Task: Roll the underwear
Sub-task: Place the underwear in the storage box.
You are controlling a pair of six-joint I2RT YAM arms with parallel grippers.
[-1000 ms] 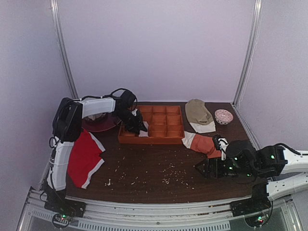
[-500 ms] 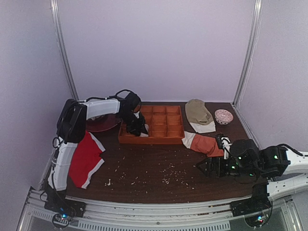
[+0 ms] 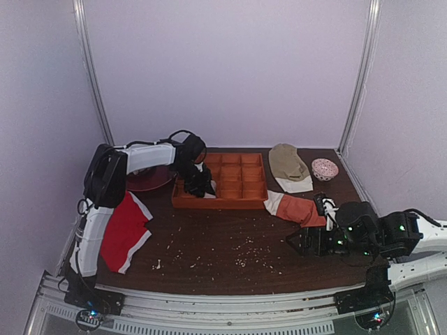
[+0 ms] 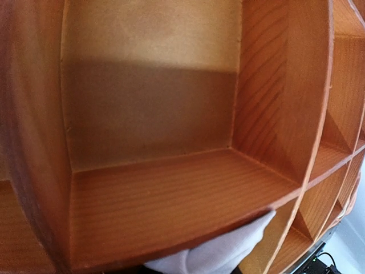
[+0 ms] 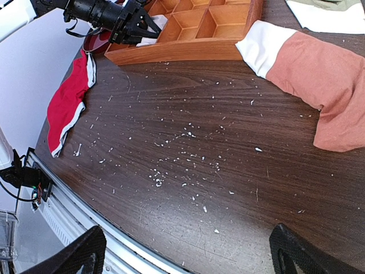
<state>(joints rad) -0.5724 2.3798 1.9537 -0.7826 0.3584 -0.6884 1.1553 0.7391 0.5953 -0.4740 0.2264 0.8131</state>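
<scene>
1. At the tray's [image 3: 220, 203] near row, our left claw [image 3: 199, 183] hangs over the second cell from the left. It is narrowed and, as far as we can see, pinching the underwear [image 3: 209, 192], a small pale bundle.
2. We judge the step to be stowing the roll in that cell; the rolling itself looks done. We cannot tell whether the bundle is inside the cell or caught on its near wall.
3. To do it well, we centre the bundle over the cell, clear of the dividers, and lower it until the cloth meets the floor.
4. We then part the fingers slowly and lift straight up, so the soft roll neither clings nor unwinds.
5. Right of the tray and nearer us, our right claw [image 5: 188, 240] rests spread wide and empty beside the rust garment [image 3: 302, 208]. It is best left idle.
</scene>
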